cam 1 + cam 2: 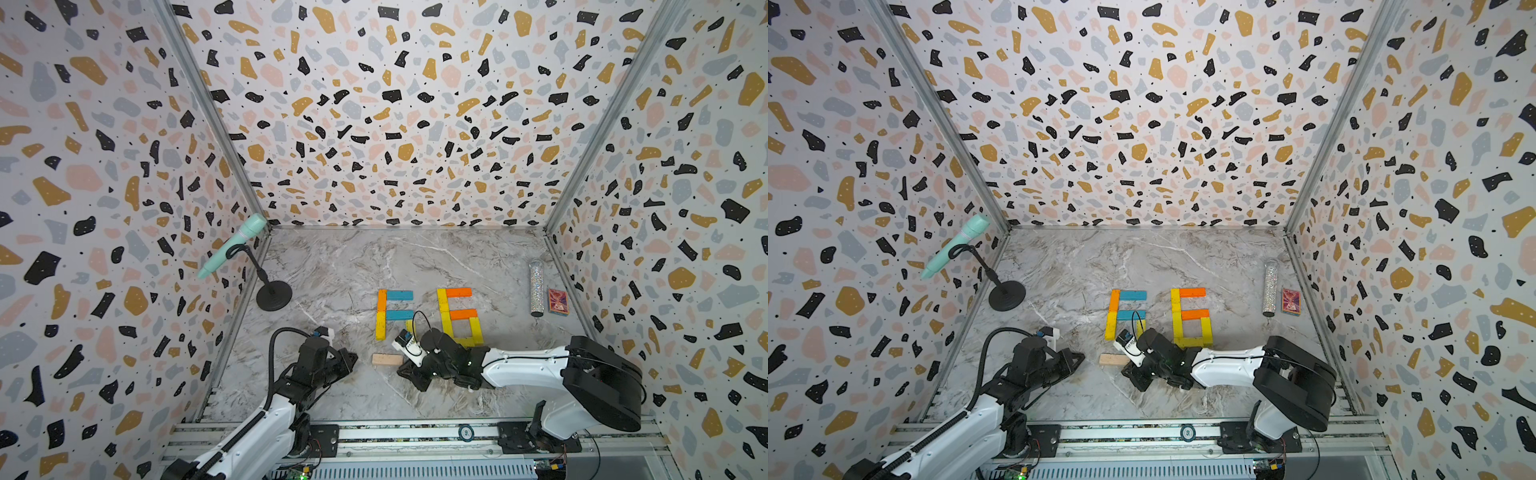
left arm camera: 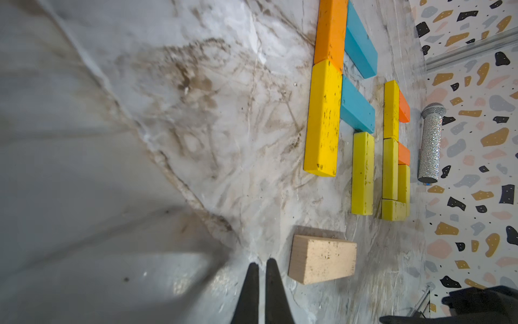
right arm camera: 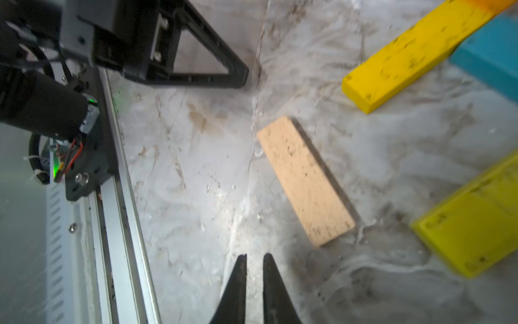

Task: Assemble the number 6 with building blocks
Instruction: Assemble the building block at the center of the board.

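Two figures of building blocks lie on the marble floor in both top views. The right one (image 1: pixel 459 318) (image 1: pixel 1192 318) reads as a blocky number 6 in yellow and orange. The left one (image 1: pixel 395 313) (image 1: pixel 1127 313) has an orange and yellow column, two teal bars and a yellow upright (image 2: pixel 362 174). A pale wood plank (image 1: pixel 387 359) (image 2: pixel 322 255) (image 3: pixel 305 179) lies flat in front of it, held by nothing. My left gripper (image 1: pixel 355 357) (image 2: pixel 262 262) is shut and empty, left of the plank. My right gripper (image 1: pixel 404 370) (image 3: pixel 254 256) is shut and empty by the plank's right end.
A mint microphone (image 1: pixel 232 245) leans on a black stand (image 1: pixel 273 295) at the left wall. A glittery silver microphone (image 1: pixel 537 289) and a red card box (image 1: pixel 557 302) lie near the right wall. A metal rail (image 1: pixel 415 432) runs along the front edge.
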{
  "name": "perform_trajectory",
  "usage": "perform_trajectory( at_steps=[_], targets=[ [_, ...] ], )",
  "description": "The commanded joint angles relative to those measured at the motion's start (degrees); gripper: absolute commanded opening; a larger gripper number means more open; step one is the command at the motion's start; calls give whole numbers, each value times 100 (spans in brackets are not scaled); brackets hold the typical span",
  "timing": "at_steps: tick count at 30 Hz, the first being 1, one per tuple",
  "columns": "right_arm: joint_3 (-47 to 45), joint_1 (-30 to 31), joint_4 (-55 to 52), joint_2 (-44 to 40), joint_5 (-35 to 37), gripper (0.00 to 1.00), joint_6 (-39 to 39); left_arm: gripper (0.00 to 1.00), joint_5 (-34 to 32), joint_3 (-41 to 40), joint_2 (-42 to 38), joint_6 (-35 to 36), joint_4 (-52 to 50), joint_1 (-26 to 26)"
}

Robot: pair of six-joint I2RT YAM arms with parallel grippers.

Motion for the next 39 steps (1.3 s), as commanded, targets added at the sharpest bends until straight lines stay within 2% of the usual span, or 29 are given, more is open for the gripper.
perform_trajectory(
  at_steps=[1, 6, 15, 24, 39],
  targets=[
    [-75, 26, 639, -56, -14, 14, 354, 0, 330, -102, 200, -52, 466, -135],
    [-122, 67, 920, 226, 68, 14, 656, 0, 233, -171, 397, -64, 672, -262],
    [339, 344, 1064, 978, 211, 15, 911, 0, 273, -234, 725, -94, 1193, -348],
    [682, 327, 814, 1342, 578, 18, 1133, 0, 217, -140, 1129, 44, 1476, -368],
    [719, 56, 824, 1583, 538, 21, 1188, 1, 202, 230, 1552, 248, 1545, -367]
  ],
)
